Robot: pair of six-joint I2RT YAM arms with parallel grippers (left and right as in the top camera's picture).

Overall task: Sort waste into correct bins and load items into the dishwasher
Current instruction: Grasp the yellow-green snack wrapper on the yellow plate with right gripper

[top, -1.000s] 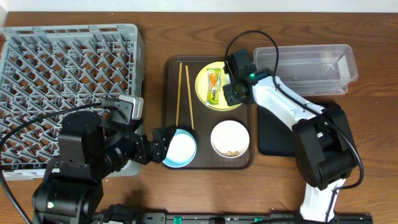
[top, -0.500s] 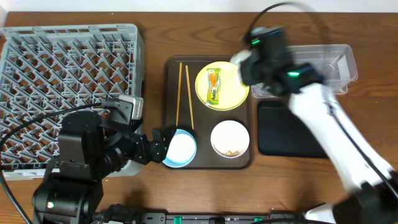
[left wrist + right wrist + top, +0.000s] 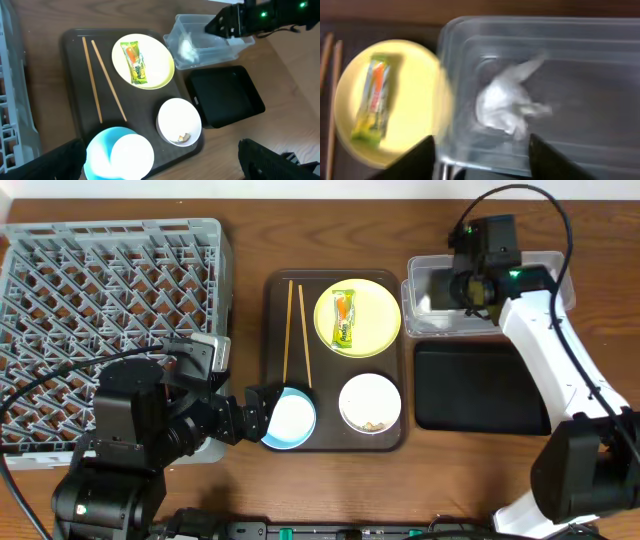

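My right gripper (image 3: pixel 466 284) (image 3: pixel 482 160) is open and empty above the left end of the clear tub (image 3: pixel 540 280). The crumpled white tissue (image 3: pixel 507 102) (image 3: pixel 186 49) lies inside the tub. The green-and-orange wrapper (image 3: pixel 344 318) lies on the yellow plate (image 3: pixel 372 330). The chopsticks (image 3: pixel 296 335), the light blue bowl (image 3: pixel 290 420) and the white bowl (image 3: pixel 370 395) with crumbs (image 3: pixel 373 424) sit on the brown tray (image 3: pixel 275 290). My left gripper (image 3: pixel 255 415) (image 3: pixel 160 160) is open, and the blue bowl (image 3: pixel 120 152) is by its left finger.
The grey dish rack (image 3: pixel 110 290) fills the left side. The black tray (image 3: pixel 480 388) lies in front of the clear tub, right of the brown tray. The left arm's body and cables cover the rack's front corner.
My right arm has swung from the yellow plate's right edge to above the clear tub, where the tissue now lies. The left arm has not moved.
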